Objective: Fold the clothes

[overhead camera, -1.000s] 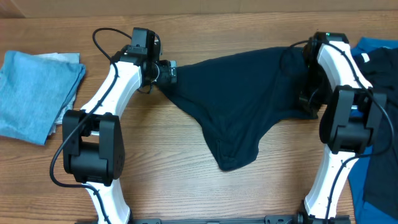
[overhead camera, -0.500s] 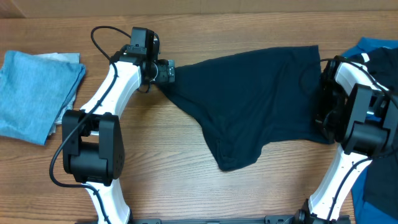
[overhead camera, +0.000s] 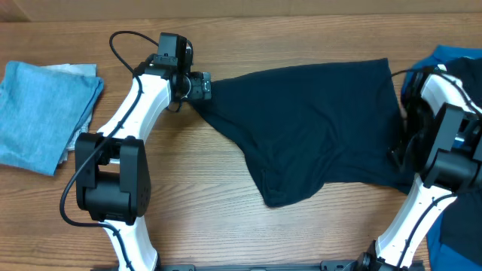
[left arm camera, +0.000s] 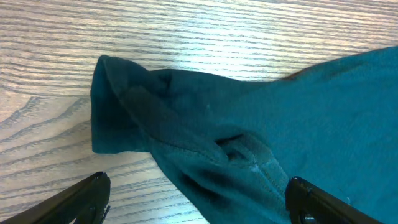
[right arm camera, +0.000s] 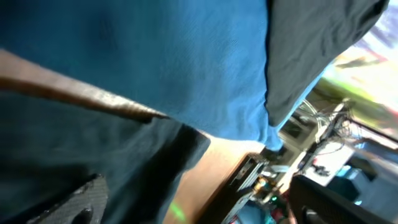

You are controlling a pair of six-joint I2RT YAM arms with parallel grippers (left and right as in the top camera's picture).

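The very dark navy garment (overhead camera: 309,128) of the clothes lies spread across the middle of the table. Its bunched left corner (left arm camera: 155,118) rests on the wood just ahead of my left gripper (left arm camera: 199,208), whose jaws stand wide open, one on each side of the cloth. In the overhead view that left gripper (overhead camera: 202,87) sits at the garment's top-left tip. My right gripper (right arm camera: 205,202) is open too, hovering over the dark cloth's right edge (right arm camera: 93,149) beside a royal blue garment (right arm camera: 155,62). From above, the right gripper (overhead camera: 397,156) is mostly hidden by its arm.
A folded light blue garment (overhead camera: 38,113) lies at the far left on a pale grey piece (overhead camera: 81,69). Royal blue cloth (overhead camera: 459,60) is heaped at the right edge, with more under the right arm (overhead camera: 452,233). Table edge and electronics (right arm camera: 292,168) show beyond.
The right arm drew the dark garment's right edge rightward, spreading it wider, and its jaws have opened and let go. The left arm has not moved.
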